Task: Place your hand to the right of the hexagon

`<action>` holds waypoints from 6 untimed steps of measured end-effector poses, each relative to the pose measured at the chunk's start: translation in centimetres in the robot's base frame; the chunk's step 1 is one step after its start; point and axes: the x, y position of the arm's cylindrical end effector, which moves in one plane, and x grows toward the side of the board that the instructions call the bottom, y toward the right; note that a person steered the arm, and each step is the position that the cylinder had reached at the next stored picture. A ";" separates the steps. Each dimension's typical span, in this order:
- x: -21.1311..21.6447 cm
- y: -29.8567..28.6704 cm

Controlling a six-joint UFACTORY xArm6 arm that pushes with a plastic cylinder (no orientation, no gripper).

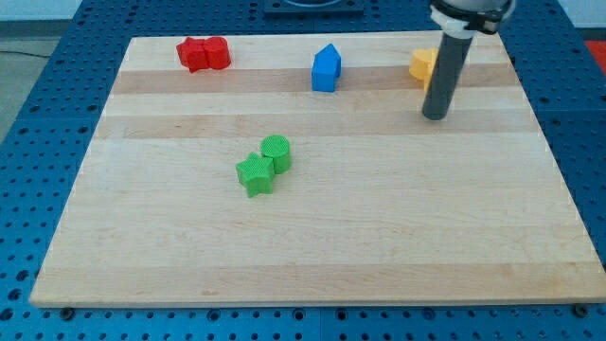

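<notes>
A yellow block (421, 65), which looks like a hexagon, lies near the view's top right of the wooden board (312, 246). The dark rod crosses in front of it and hides its right part. My tip (435, 116) rests on the board just below the yellow block and slightly to its right. It touches no block that I can see.
Two red blocks (204, 54) lie touching at the view's top left; their shapes are unclear. A blue house-shaped block (326, 68) sits top centre. A green star (254, 174) and a green cylinder (276, 152) touch left of centre.
</notes>
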 end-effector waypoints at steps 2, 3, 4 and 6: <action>-0.3 0.1; -0.3 -0.7; -0.3 -0.7; -0.3 -0.5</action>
